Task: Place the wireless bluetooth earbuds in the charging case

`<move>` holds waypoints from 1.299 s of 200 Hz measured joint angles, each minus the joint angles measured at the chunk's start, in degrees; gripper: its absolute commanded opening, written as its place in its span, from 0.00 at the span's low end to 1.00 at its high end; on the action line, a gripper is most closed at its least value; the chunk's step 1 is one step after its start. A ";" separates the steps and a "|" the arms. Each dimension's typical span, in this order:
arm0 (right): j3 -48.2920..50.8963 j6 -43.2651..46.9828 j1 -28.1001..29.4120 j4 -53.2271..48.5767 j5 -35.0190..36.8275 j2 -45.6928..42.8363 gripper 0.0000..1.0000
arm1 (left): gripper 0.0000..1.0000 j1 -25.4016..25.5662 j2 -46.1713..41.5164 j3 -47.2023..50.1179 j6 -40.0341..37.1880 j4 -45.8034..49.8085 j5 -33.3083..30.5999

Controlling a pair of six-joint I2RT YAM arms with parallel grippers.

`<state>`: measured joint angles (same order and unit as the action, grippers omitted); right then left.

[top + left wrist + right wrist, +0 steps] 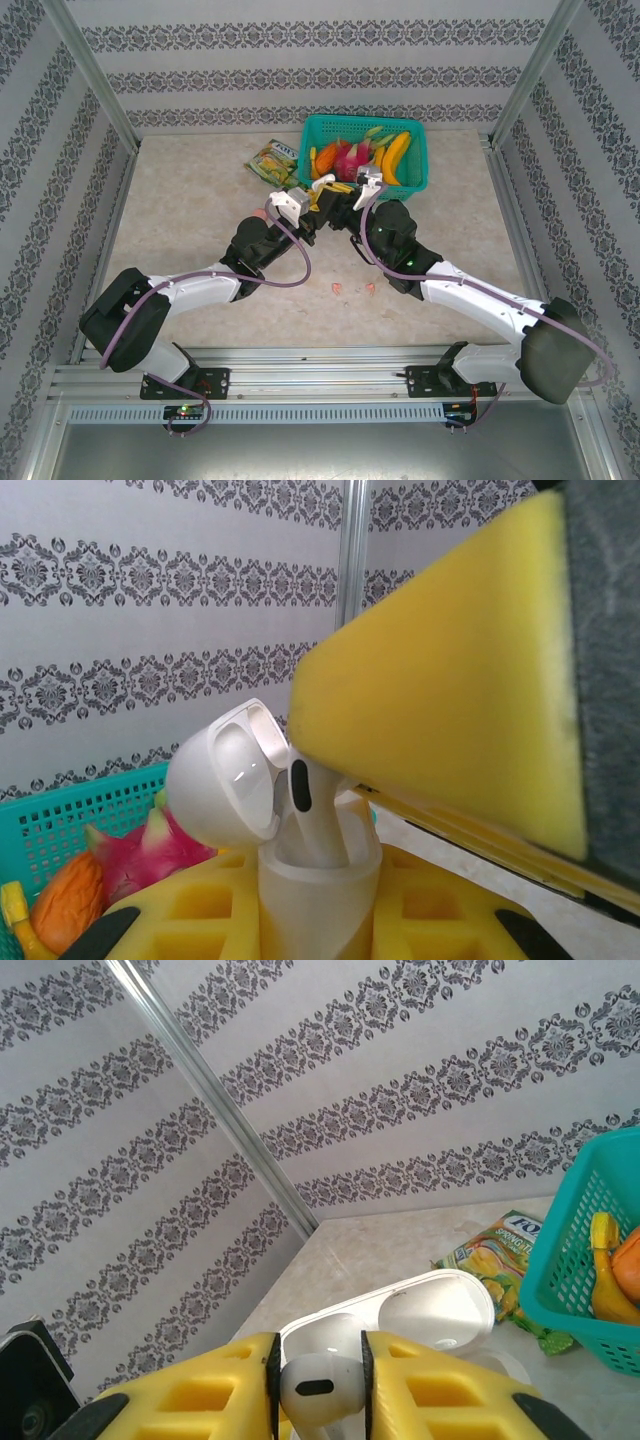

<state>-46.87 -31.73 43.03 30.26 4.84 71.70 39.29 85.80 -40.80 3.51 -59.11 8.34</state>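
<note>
White plastic was at the middle of it all. The white earbud (303,805) stood with its stem partly down in the open charging case (318,880). Its round head poked up above the rim. The right claw (315,1365) was clamped on that earbud, with one yellow pad on each side. The left claw (320,935) was squeezed tight on the charging case, and the lid (222,780) was tipped back.

I think a few things could go wrong from there. The earbud looked a bit tilted in its hole. If the right claw pushed down while it leaned, the stem could jam on the rim and not slide in. A hard push could also make the smooth case slip or turn in the left claw, because it was pinched from only two sides. If the right claw let go too soon, the earbud could tip out and drop. The big yellow pad of the right claw was very near the lid too, so it could bump the lid shut on the earbud.

Two pink-red marks (337,288) lay on the table (190,200) near the arms.
</note>
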 measured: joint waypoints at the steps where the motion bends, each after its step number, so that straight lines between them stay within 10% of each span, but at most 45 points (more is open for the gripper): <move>1: 0.02 0.09 0.00 0.00 0.00 -0.02 0.33 | 0.00 0.02 0.00 0.00 0.00 0.00 0.00; 260: -1.36 -11.30 -11.17 -14.99 -2.91 -14.21 0.70 | 0.00 0.79 -4.20 2.27 0.09 -0.85 -0.26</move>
<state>-48.23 -43.03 31.86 15.27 1.93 57.49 40.07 81.60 -38.52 3.60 -59.96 8.08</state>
